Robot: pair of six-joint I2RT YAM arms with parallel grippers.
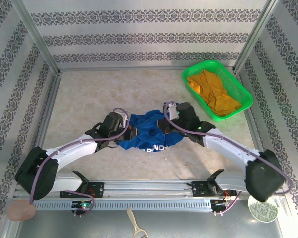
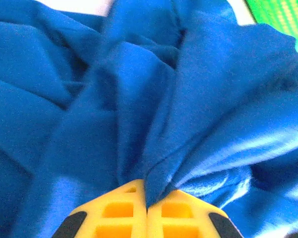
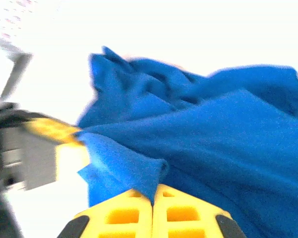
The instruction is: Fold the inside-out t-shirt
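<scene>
At the worktop's (image 1: 89, 94) middle the shirt (image 1: 148, 130) lies bunched. The left end effector (image 2: 147, 198) pinches a gathered fold; the right end effector (image 3: 152, 196) pinches an edge flap. The cloth looks light, limp and sag-prone, so hems, shoulders or corners seem the best holds.

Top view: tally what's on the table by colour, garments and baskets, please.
Blue: 1, the inside-out t-shirt, bunched between the two arms.
Green: 1, the basket at the far right.
Orange-yellow: 1, the loose garment lying in that basket.
Total: 3
</scene>
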